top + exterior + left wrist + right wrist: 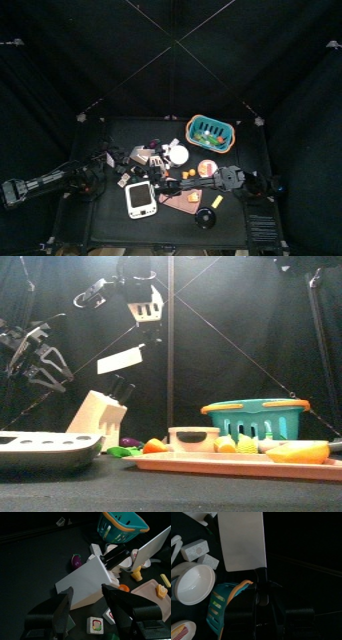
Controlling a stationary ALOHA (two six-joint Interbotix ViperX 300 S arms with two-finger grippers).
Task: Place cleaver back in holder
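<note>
While right claw (pixel 263 587) grips cleaver (pixel 243 542), crowded black table (pixel 107 225), black curtains (pixel 80 50)

I count one cleaver (pixel 243 542), one knife block (pixel 96 414), one teal basket (pixel 255 416), one white bowl (pixel 191 582), one orange tray (pixel 241 464), and one white device with a screen (pixel 140 200). Small food pieces are too tiny to count.

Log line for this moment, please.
right gripper: holds cleaver by handle, aloft | block: cleaver not in yet | left gripper: open, empty, near block
</note>
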